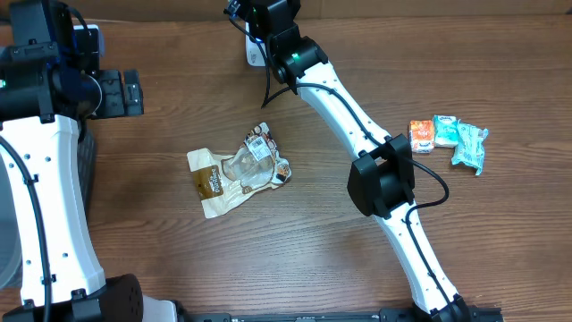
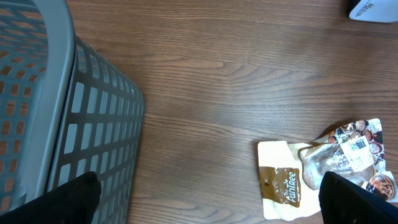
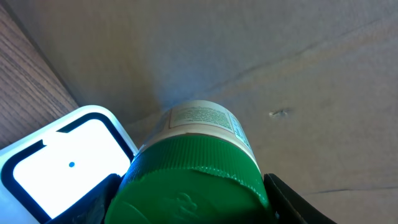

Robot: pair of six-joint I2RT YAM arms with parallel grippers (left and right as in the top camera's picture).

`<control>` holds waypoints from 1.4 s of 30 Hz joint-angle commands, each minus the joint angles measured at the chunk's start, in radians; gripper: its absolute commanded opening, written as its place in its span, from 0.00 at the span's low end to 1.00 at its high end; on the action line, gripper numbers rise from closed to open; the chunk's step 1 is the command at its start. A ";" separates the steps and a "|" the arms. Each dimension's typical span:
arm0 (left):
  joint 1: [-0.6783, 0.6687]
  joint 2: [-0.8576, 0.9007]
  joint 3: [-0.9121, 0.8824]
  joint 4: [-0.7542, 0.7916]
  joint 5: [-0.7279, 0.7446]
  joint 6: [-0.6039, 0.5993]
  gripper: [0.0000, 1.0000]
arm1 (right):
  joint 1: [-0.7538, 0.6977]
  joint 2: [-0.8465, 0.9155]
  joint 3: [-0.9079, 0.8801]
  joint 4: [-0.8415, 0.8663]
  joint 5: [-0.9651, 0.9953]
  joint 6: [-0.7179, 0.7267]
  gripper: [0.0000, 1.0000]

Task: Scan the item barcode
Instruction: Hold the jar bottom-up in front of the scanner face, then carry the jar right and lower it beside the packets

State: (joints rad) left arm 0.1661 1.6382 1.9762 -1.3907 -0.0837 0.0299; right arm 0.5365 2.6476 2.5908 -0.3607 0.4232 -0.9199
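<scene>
In the right wrist view, a jar with a ribbed green lid (image 3: 193, 180) and a pale printed label sits between the black fingers of my right gripper (image 3: 193, 208), which is shut on it. The jar points at a grey wall, just right of the white scanner (image 3: 62, 162) with its blue dot. From overhead, my right gripper (image 1: 261, 16) is at the table's far edge above the scanner (image 1: 254, 55), and the jar is hidden under it. My left gripper (image 2: 214, 205) is open and empty, held high over the left side of the table (image 1: 121, 92).
A brown and white snack pouch (image 1: 239, 170) lies mid-table, also seen by the left wrist camera (image 2: 323, 168). A grey mesh basket (image 2: 56, 112) stands at the left. Several small packets (image 1: 447, 134) lie at the right, beside the right arm's elbow (image 1: 382, 183).
</scene>
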 commanded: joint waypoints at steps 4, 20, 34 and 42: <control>0.008 -0.007 0.007 0.003 -0.002 0.016 0.99 | 0.017 -0.021 0.013 0.005 -0.009 0.098 0.09; 0.007 -0.007 0.007 0.003 -0.002 0.016 1.00 | 0.013 -0.362 0.014 -0.528 -0.548 0.643 0.08; 0.007 -0.007 0.007 0.003 -0.002 0.016 1.00 | -0.145 -0.428 0.013 -1.309 -0.582 0.742 0.08; 0.007 -0.007 0.007 0.003 -0.002 0.016 1.00 | -0.283 -0.393 -0.168 -1.278 -0.493 0.930 0.08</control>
State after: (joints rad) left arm 0.1661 1.6382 1.9762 -1.3907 -0.0837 0.0299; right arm 0.2970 2.2501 2.4954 -1.6627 -0.1165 -0.1017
